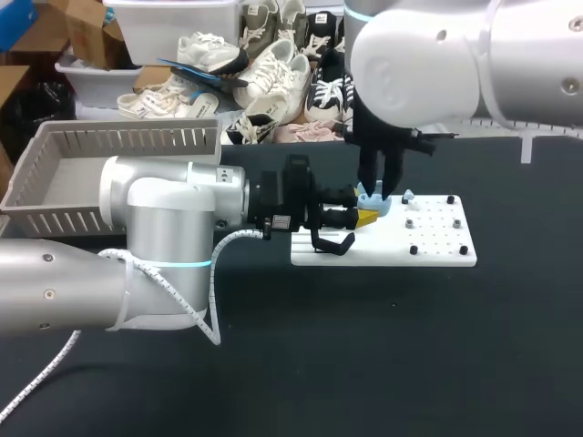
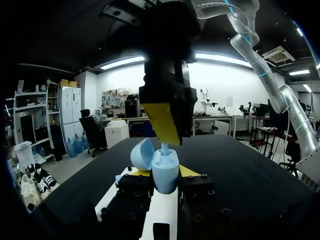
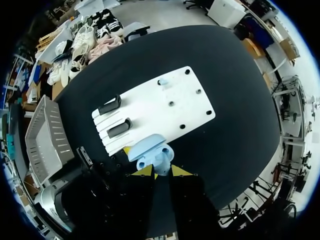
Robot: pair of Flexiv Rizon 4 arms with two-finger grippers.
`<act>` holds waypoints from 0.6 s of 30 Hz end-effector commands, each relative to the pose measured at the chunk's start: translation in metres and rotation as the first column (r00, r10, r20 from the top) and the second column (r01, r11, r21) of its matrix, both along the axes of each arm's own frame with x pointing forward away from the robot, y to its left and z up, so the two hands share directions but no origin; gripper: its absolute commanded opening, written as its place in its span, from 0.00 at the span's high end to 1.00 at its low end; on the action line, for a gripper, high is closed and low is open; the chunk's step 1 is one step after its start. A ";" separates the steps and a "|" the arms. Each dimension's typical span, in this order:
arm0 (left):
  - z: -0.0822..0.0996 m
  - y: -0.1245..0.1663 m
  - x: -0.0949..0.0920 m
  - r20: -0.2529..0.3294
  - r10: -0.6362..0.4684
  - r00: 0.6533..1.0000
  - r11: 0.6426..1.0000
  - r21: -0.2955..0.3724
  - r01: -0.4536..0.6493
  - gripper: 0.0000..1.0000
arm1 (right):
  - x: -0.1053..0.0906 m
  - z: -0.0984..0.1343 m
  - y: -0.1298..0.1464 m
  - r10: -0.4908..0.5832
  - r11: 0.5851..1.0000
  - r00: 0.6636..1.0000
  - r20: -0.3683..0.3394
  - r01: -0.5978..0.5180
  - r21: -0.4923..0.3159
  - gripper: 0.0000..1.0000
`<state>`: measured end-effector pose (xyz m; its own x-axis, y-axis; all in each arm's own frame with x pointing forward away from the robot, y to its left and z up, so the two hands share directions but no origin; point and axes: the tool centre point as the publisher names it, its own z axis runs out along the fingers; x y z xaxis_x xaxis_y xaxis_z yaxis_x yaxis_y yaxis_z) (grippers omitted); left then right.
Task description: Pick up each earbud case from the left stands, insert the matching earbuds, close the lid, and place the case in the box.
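A light blue earbud case (image 2: 165, 174) with its lid (image 2: 141, 153) open is held upright over the near edge of the white board (image 1: 437, 241). My left gripper (image 1: 364, 218) is shut on it from both sides. From above, my right gripper (image 1: 381, 193) comes straight down onto the case, shut on a light blue earbud (image 2: 164, 148) whose stem goes into the case. The right wrist view has the case (image 3: 152, 153) just ahead of the right gripper (image 3: 162, 171). A second earbud (image 3: 163, 81) lies on the board's far part.
Two black stands (image 3: 110, 105) (image 3: 120, 128) sit at the board's left end, both without a case. A grey slatted box (image 1: 118, 141) stands at the back left of the black table. Small black pegs (image 1: 414, 249) dot the board.
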<state>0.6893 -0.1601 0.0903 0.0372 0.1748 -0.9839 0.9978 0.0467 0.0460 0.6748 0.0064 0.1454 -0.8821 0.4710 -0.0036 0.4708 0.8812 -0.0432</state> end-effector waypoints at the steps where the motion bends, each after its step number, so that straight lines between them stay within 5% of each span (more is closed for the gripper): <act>1: 0.000 0.000 -0.001 0.002 0.005 1.000 1.000 -0.002 -0.005 1.00 | -0.002 0.002 -0.001 -0.003 1.000 1.000 0.004 0.003 -0.003 1.00; 18: 0.000 0.000 -0.001 0.002 0.005 1.000 1.000 -0.002 -0.005 1.00 | -0.004 -0.001 -0.002 -0.009 1.000 1.000 -0.006 0.009 -0.003 1.00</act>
